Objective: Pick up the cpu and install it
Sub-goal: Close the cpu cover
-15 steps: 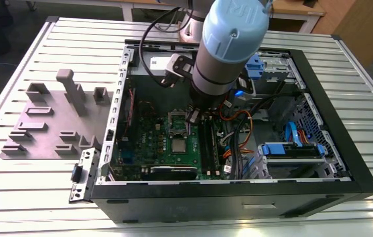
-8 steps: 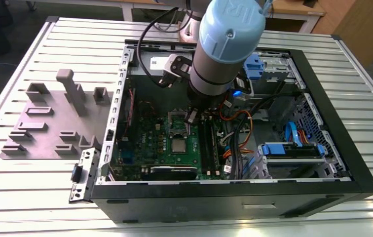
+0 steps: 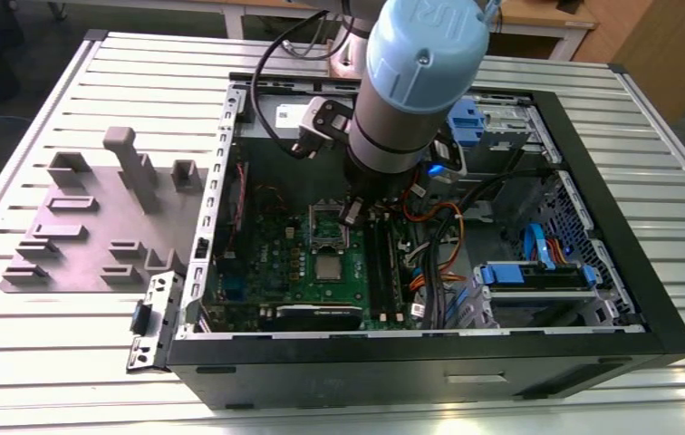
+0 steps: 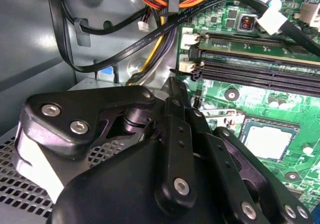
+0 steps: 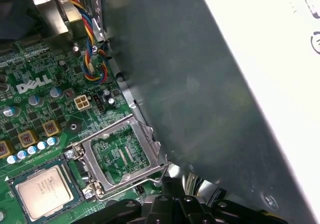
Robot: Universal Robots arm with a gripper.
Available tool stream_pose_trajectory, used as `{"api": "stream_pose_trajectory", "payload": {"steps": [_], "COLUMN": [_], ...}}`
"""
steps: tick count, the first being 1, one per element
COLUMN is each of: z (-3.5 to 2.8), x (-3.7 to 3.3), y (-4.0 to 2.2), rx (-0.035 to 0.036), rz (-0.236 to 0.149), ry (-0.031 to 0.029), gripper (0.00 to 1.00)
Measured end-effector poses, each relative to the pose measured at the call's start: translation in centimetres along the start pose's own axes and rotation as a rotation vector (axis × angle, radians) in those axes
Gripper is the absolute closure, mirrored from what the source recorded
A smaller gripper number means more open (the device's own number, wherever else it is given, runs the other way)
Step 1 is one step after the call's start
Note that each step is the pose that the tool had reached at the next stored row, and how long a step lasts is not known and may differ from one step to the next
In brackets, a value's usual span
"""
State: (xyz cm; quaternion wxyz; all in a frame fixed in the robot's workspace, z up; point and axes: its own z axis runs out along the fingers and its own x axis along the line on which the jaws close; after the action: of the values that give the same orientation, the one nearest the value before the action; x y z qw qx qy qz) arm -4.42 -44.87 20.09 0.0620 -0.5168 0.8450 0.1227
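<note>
Down inside the open computer case (image 3: 584, 299), the gripper (image 3: 350, 214) hovers over the raised socket bracket (image 5: 120, 151); I cannot tell its finger state, while the cpu (image 5: 41, 190) already lies seated in its socket just beside, apparently awaiting clamping

The arm (image 3: 410, 86) reached steeply down from above, its thick blue and grey wrist section upright; the black gripper (image 3: 350, 213) hung at its lower end, pointing downward; its black linkages (image 4: 170, 149) with silver screws sat close together
</note>
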Motion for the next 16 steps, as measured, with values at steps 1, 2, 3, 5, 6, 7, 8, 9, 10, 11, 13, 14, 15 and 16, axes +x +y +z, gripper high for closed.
{"api": "stream_pose_trajectory", "payload": {"steps": [1, 2, 3, 5, 6, 7, 8, 9, 10, 11, 13, 14, 15, 16], "z": [0.00, 0.00, 0.00, -0.01, -0.02, -0.07, -0.12, -0.16, -0.24, -0.32, -0.45, -0.51, -0.57, -0.63], "x": [0.01, 0.02, 0.03, 0.03, 0.04, 0.03, 0.02, 0.00, -0.01, -0.03, -0.07, -0.09, -0.10, -0.12], "y": [0.03, 0.04, 0.05, 0.06, 0.07, 0.08, 0.09, 0.09, 0.11, 0.12, 0.14, 0.15, 0.16, 0.17], "rx": [0.0011, 0.0022, 0.0028, 0.0037, 0.0027, 0.0015, -0.0001, -0.0018, -0.0035, -0.0054, -0.0091, -0.0108, -0.0125, -0.0140], "rz": [0.000, 0.000, 0.000, 0.001, 0.002, 0.002, 0.003, 0.003, 0.004, 0.004, 0.005, 0.006, 0.006, 0.007], "ry": [0.0023, 0.0045, 0.0065, 0.0129, 0.0143, 0.0156, 0.0169, 0.0178, 0.0189, 0.0198, 0.0216, 0.0225, 0.0234, 0.0243], "gripper": [0.89, 0.89, 0.89, 0.89, 0.89, 0.89, 0.89, 0.89, 0.89, 0.89, 0.89, 0.89, 0.89, 0.89]}}
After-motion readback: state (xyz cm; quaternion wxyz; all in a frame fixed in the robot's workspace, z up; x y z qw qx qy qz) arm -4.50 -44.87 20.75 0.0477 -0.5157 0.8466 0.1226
